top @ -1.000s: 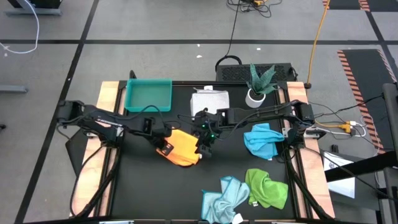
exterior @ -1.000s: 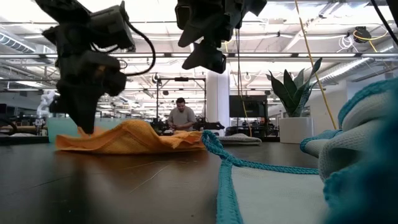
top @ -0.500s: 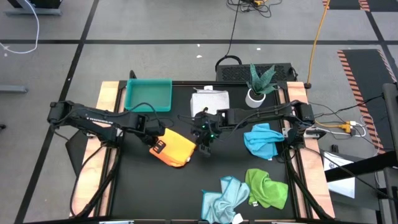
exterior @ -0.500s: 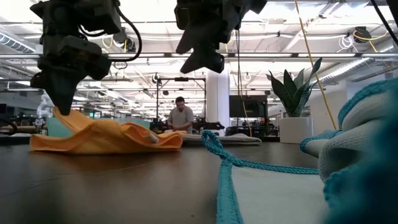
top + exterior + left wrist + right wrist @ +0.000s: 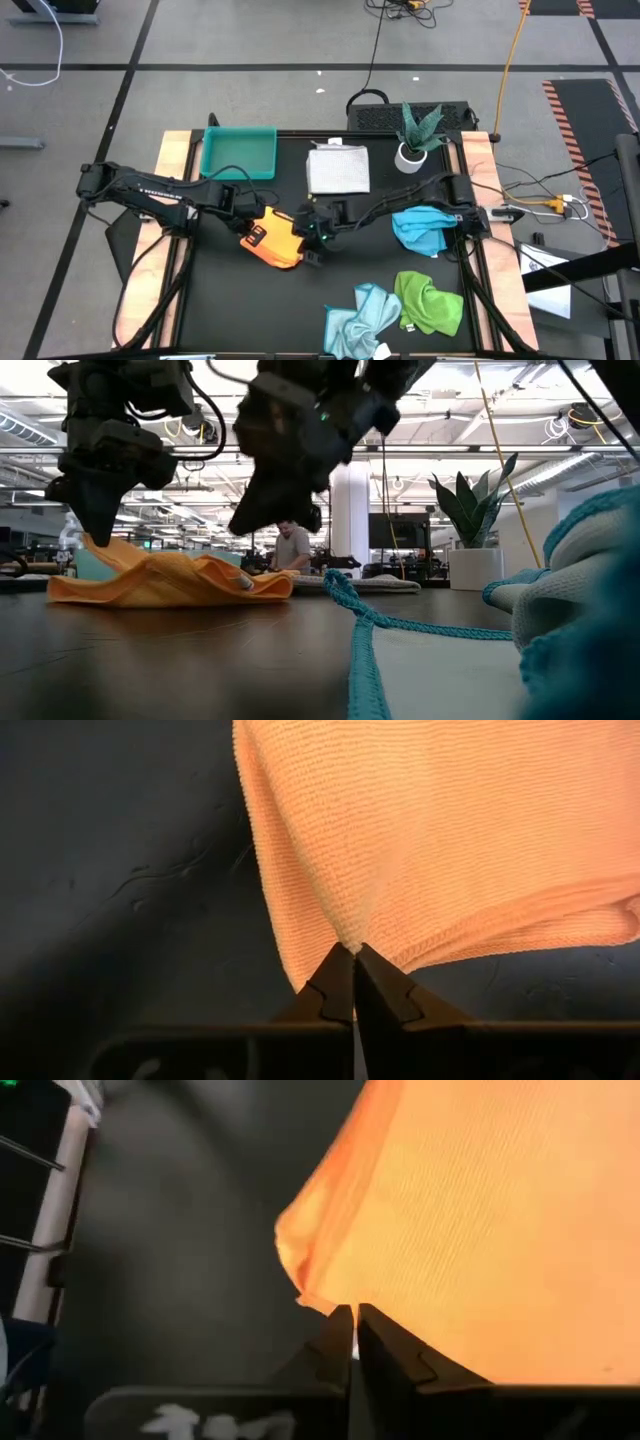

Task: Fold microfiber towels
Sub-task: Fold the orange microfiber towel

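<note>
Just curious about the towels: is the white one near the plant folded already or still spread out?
Folded: the white towel lies as a neat flat rectangle, unlike the crumpled blue towel.

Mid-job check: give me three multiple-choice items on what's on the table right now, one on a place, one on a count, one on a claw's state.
1. Where does the white-grey towel lie?
A. inside the teal tray
B. on the table between the teal tray and the potted plant
C. under the green towel

2. How many towels are on the table?
A. three
B. four
C. five

3. What is the left claw doing?
A. shut on the orange towel
B. open above it
C. resting in the tray

Answers:
1 B: the high view shows it flat between tray and plant.
2 C: white-grey, orange, bright blue, green, pale blue.
3 A: its wrist view shows the tips pinching the cloth's fold.
</note>
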